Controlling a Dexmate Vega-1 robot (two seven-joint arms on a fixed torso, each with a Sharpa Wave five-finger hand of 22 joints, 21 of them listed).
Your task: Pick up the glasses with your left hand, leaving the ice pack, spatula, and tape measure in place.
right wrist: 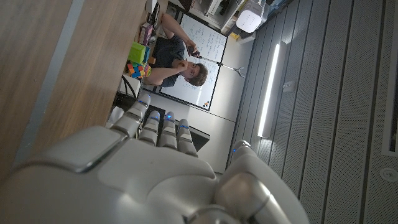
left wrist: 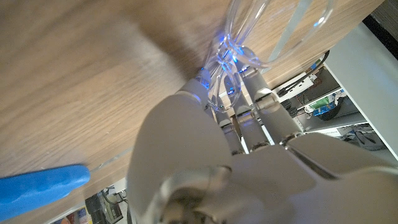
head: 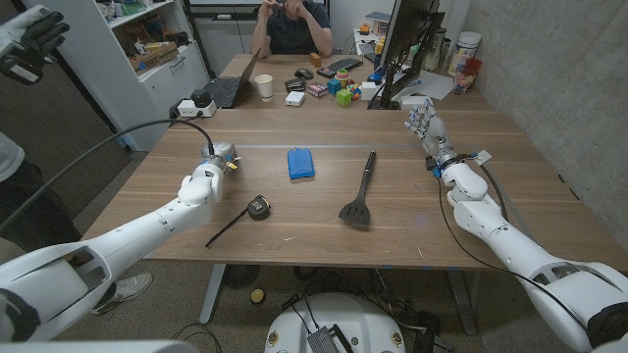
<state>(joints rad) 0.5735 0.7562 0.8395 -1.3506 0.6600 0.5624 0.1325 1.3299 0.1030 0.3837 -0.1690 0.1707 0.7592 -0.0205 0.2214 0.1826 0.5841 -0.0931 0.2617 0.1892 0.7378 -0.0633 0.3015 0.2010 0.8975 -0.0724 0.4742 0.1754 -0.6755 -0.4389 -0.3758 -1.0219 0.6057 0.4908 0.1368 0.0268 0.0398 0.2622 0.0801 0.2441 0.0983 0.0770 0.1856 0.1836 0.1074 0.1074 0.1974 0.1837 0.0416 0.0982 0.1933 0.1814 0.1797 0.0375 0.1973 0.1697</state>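
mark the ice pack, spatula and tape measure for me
ice pack (head: 301,163), head view, middle of the blue pack
spatula (head: 355,210), head view, its blade
tape measure (head: 258,208), head view, its round body

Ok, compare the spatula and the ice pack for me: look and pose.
The spatula is black, long and thin, its handle pointing away from the robot; the ice pack is blue, short and blocky. The spatula lies nearer the right hand, the ice pack nearer the left hand. Both lie untouched on the table.

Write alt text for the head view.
The robot's left hand grips clear glasses at the wooden table's left side. A tape measure, blue ice pack and black spatula lie mid-table; the right hand stands apart, holding nothing.
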